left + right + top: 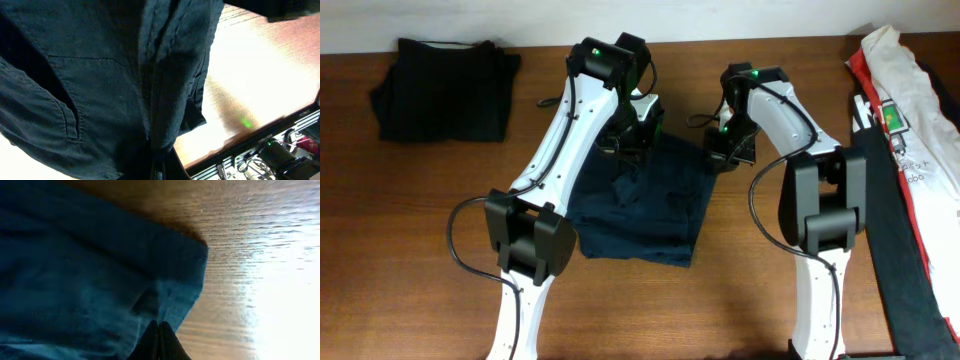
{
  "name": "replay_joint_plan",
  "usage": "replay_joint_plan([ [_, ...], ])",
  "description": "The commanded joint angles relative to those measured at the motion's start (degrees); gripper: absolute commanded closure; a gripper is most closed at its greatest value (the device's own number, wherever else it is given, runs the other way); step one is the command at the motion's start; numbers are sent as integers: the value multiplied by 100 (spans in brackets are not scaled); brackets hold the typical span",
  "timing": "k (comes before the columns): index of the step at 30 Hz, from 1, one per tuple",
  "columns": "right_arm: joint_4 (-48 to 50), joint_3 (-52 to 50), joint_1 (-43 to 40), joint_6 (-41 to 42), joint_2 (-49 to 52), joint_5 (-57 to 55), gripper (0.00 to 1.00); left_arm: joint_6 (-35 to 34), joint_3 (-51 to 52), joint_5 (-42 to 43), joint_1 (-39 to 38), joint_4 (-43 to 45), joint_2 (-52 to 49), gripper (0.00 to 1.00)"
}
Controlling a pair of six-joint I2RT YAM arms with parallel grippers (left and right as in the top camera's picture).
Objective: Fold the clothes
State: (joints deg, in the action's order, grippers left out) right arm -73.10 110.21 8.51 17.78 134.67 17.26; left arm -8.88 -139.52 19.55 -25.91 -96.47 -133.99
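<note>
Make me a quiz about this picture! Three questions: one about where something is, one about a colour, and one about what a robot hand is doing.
1. Where is the black cloth?
A) under the right arm
B) on the table, at the far left corner
C) hanging off an arm

2. What colour is the middle cloth?
A) yellow
B) pink
C) navy

3. What is the right gripper doing?
A) pinching the middle cloth
B) wide open in the air
C) holding a cup

Answers:
1 B: the overhead view shows it lying folded at the back left.
2 C: it looks dark blue in every view.
3 A: the right wrist view shows the fingertips shut together on the cloth's edge.
</note>
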Motion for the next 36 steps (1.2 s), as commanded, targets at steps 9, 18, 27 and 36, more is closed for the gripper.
replay_joint_plan([
  [9,39,-61,11,31,645,-120,96,623,-122,1150,-98,-26,61,100],
  [18,116,-61,-149,-11,647,2,96,796,435,1001,-776,-28,59,100],
  [27,-420,116,-483,-254,647,267,96,855,439,592,-1154,149,-24,76],
  [36,-2426,3421,-1733,-533,400,704,78,852,378,264,249,144,-15,92],
])
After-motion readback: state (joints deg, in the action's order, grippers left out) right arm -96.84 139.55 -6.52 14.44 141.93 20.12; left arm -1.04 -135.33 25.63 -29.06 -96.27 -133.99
